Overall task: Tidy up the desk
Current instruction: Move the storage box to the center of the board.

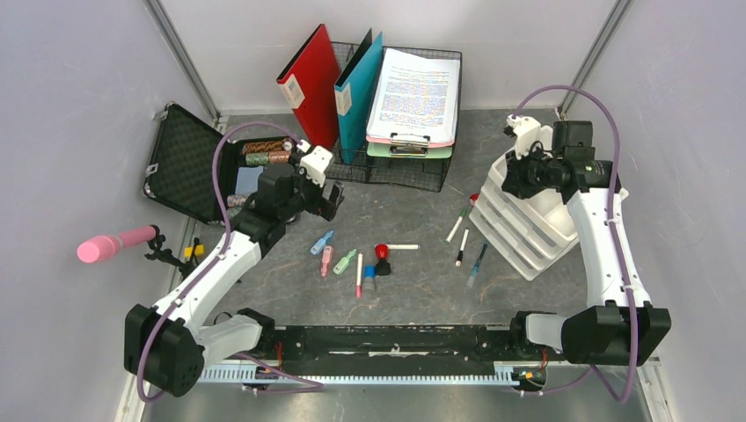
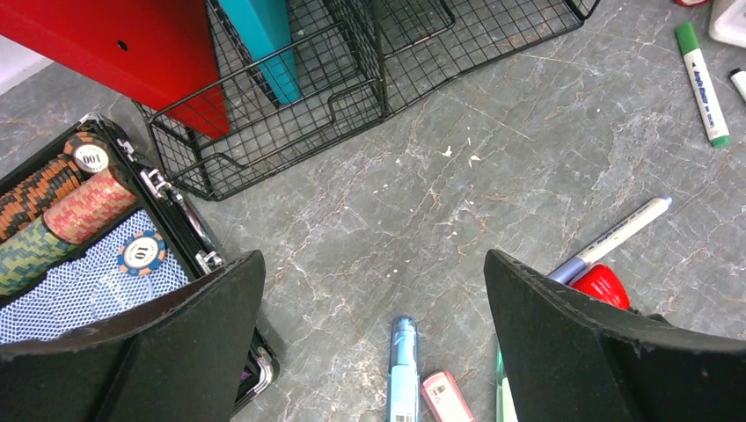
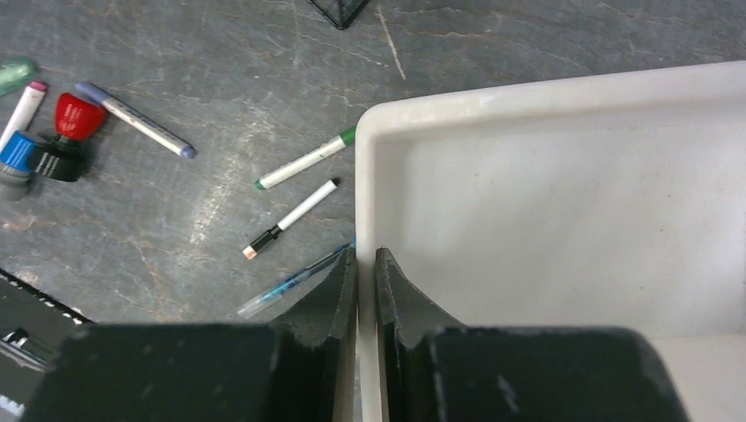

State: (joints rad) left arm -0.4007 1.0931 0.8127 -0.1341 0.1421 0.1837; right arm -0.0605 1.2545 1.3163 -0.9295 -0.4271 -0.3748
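The desk point(image 1: 413, 290) is a dark grey stone-look top. Pens and markers lie loose on it: a blue highlighter point(image 1: 322, 242) point(image 2: 403, 369), a pink one point(image 1: 326, 260), a red stamp point(image 1: 382, 253) point(image 3: 72, 114), a green marker point(image 1: 457, 224) point(image 3: 303, 161) and a blue pen point(image 1: 477, 262) point(image 3: 290, 281). My left gripper point(image 1: 332, 198) point(image 2: 371, 259) is open and empty above the desk, just past the blue highlighter. My right gripper point(image 1: 519, 178) point(image 3: 365, 251) is shut on the side wall of the top tray point(image 3: 528, 202) of the white drawer unit point(image 1: 528, 233).
An open black foam-lined case point(image 1: 189, 163) with poker chips point(image 2: 79, 202) lies at the left. A wire rack point(image 1: 396, 163) at the back holds a red binder point(image 1: 308, 83), a teal binder point(image 1: 356, 92) and a clipboard point(image 1: 413, 97). A pink cylinder point(image 1: 114, 244) sits on a black stand at the left edge of the desk.
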